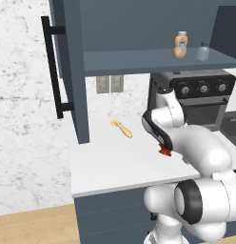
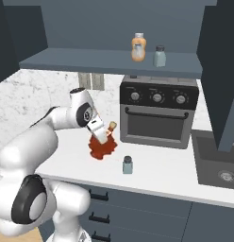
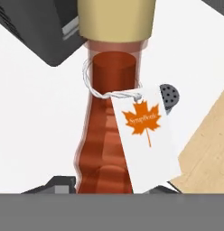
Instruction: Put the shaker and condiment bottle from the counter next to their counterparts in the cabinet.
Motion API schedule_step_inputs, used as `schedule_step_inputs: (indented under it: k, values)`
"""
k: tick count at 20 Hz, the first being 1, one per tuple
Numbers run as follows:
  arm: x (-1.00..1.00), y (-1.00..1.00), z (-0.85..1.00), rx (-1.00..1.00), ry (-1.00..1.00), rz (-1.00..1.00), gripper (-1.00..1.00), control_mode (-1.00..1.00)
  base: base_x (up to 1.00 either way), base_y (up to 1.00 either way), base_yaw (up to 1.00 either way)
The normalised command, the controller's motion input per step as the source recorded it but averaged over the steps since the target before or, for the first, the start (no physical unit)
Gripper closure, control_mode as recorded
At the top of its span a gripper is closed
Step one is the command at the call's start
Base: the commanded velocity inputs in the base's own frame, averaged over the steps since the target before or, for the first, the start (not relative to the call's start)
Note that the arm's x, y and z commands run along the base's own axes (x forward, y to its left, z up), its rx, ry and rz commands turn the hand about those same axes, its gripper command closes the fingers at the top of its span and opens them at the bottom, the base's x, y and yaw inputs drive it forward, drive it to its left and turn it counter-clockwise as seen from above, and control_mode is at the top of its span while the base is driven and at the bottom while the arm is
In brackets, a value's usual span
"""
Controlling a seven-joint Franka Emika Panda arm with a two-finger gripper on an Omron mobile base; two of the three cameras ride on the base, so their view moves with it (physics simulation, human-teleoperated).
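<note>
On the bench (image 2: 156, 177), the condiment bottle (image 2: 102, 144) sits left of the toaster oven (image 2: 158, 113) and behind and to the left of the shaker (image 2: 127, 165), which stands nearer the front edge. The tool (image 2: 101, 134) is down at the bottle, its jaws closed about it. A wooden utensil (image 1: 122, 128) lies further left on the bench. Above, on the cabinet (image 1: 139, 59) shelf, the counterparts stand side by side: a bottle (image 2: 138, 47) left of a second shaker (image 2: 159, 56). A sink (image 2: 218, 160) is right of the oven.
</note>
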Motion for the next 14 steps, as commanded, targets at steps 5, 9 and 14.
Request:
schedule_step_inputs:
  k: [5,9,14]
  values:
    - [-0.47,0.02,0.87,0.31,0.13,0.01,1.0,-1.0,0.0,0.0,0.0]
    - [-0.34,0.15,0.93,0.2,0.11,0.05,1.0,-1.0,0.0,0.0,0.0]
    - [-0.24,0.34,0.84,0.11,0.13,0.07,1.0,-1.0,0.0,0.0,0.0]
